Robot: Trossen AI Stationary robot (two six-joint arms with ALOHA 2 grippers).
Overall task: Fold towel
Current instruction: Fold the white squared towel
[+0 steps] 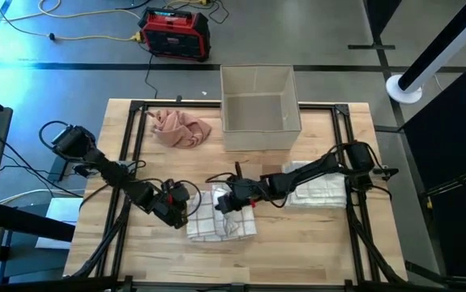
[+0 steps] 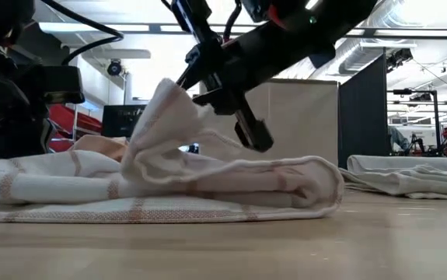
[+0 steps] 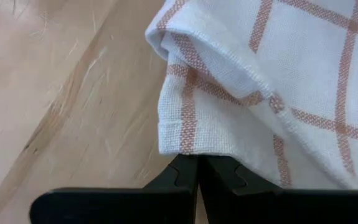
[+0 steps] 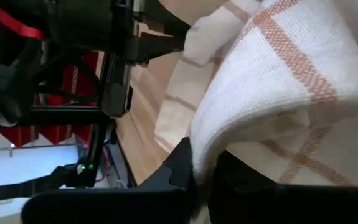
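The towel (image 1: 220,221), white with a thin orange-brown check, lies partly folded on the wooden table (image 1: 297,251) at about 6 o'clock from the table's middle, just in front of it. In the low view it is a flat stack of layers with one raised peak (image 2: 165,101) of cloth lifted above it. At the towel's 9 o'clock edge sits the left gripper (image 1: 180,207); its fingers (image 3: 179,180) are pressed together with the hemmed corner of the towel (image 3: 185,134) right at their tips, but whether cloth is actually pinched there cannot be told. At the towel's 12 to 1 o'clock side the right gripper (image 1: 226,199) is nearly closed on a fold of the towel (image 4: 272,93), holding up the lifted peak. Further out, at 3 o'clock from the towel, a second pale folded cloth (image 1: 318,188) lies under the right arm. Farther back, at 11 o'clock, a crumpled pink cloth (image 1: 181,128) rests on the table, and at 12 o'clock stands an open beige box (image 1: 259,109).
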